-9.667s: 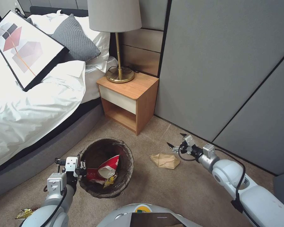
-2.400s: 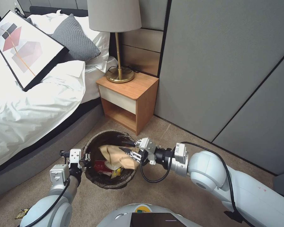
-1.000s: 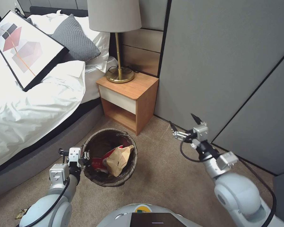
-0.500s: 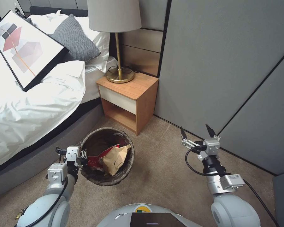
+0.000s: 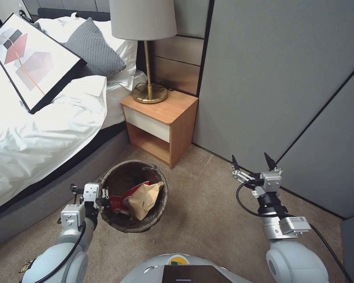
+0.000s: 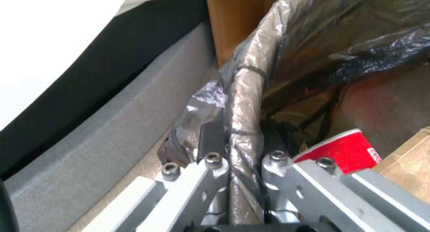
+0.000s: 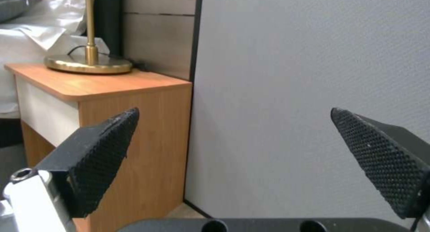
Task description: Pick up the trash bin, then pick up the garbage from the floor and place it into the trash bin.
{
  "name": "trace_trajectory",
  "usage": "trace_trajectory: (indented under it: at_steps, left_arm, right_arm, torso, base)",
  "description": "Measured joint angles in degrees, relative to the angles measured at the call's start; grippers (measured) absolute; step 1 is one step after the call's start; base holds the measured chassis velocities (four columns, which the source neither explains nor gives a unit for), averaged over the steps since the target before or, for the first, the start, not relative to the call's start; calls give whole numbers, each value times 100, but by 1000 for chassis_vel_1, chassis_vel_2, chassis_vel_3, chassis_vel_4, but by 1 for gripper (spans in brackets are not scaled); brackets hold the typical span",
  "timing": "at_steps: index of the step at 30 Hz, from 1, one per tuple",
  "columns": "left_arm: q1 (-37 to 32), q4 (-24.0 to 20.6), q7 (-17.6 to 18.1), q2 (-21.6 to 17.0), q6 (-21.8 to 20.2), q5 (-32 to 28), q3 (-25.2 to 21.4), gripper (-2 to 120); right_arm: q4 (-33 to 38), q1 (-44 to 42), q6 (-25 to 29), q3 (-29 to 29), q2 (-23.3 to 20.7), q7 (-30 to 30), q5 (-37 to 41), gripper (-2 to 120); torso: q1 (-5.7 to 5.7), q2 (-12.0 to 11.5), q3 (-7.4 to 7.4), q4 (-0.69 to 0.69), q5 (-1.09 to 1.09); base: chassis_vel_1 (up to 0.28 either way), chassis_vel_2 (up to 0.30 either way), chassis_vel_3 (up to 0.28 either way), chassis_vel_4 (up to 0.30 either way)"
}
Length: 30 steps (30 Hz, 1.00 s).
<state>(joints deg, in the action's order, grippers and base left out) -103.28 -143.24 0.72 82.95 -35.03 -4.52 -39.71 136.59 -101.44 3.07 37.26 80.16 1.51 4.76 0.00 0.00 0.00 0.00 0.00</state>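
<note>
Bin held, free arm empty between pickups.

The left gripper (image 5: 102, 195), lower left of the head view, is clamped on the rim of the trash bin (image 5: 160, 204). Inside lie a paper bag (image 5: 145, 199) and red packaging (image 5: 118, 202). The right gripper (image 5: 253, 162), centre right, is spread wide and holds nothing. A wrapper (image 5: 24, 265) at the lower left edge looks like the next pickup.

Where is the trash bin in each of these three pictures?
Head view: the trash bin hangs low and left of centre, the left tool clamped on its rim.
Left wrist view: its bag-covered rim runs up from between the tool's fingers.
Right wrist view: no bin here; the open right tool faces the wall.
Shared landmark: the wooden nightstand.
</note>
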Motion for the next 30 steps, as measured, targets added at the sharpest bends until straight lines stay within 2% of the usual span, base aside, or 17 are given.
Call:
trace_trajectory:
  at_steps: [18,30]
  left_arm:
    - [-100,0,-1,44,-2,1,-10,2]
    - [-147,0,-3,76,-1,1,-34,2]
  right_arm:
    - [-40,7,-18,15,-43,4,97,100]
    - [-67,66,-151,-111,-44,23,147,100]
  torso:
    - [0,0,0,0,0]
    - [0,0,0,0,0]
  base:
    - [0,0,0,0]
    - [54,50,51,51]
